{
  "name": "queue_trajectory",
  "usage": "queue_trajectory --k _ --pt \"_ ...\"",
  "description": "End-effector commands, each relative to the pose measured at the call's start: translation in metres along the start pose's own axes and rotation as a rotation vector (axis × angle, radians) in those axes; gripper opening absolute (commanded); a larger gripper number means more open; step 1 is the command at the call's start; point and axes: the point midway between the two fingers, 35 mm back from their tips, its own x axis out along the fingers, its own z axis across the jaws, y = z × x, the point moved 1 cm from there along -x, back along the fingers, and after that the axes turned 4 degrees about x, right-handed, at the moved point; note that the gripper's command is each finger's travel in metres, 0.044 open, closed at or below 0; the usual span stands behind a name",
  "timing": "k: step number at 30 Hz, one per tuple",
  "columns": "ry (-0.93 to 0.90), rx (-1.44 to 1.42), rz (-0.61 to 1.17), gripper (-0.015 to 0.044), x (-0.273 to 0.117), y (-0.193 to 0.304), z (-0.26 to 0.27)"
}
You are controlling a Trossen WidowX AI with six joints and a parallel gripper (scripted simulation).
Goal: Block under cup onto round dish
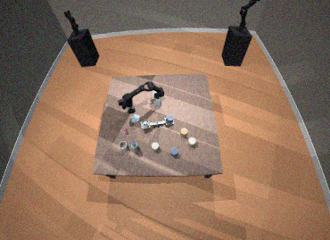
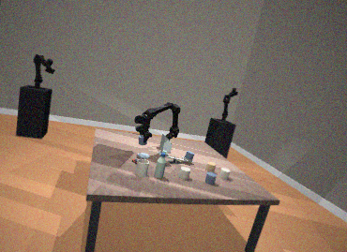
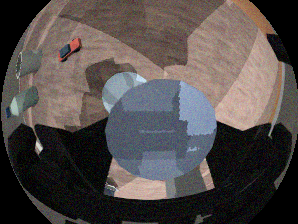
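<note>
Gripper (image 2: 143, 141) (image 3: 158, 116) part-open, clamped on blue cup (image 2: 142, 140) (image 3: 161, 129) — upright, rnd, matte, greyish w/ lighter patch.

A wooden table (image 1: 201, 157) (image 2: 113, 185) carries a green bottle (image 1: 135, 147) (image 2: 160, 168) (image 3: 25, 101) beside a mug (image 1: 123, 145) (image 2: 142, 168) (image 3: 31, 63).

Top and exterior distant, sharing the table; wrist seemingly downward.
</note>
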Motion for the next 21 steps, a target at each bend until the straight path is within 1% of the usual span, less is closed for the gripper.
queue_trajectory --k 1,8,13,18,21 --pt "0.0 -0.004 0.001 0.0 0.01 -0.006 -0.022" --pt "-0.001 -0.007 0.011 0.0 0.029 -0.009 -0.055" --pt "-0.001 -0.007 0.011 0.0 0.036 -0.01 -0.055" --pt "-0.001 -0.007 0.012 0.0 0.062 -0.009 -0.055" --pt "-0.001 -0.007 0.012 0.0 0.069 -0.009 -0.055"
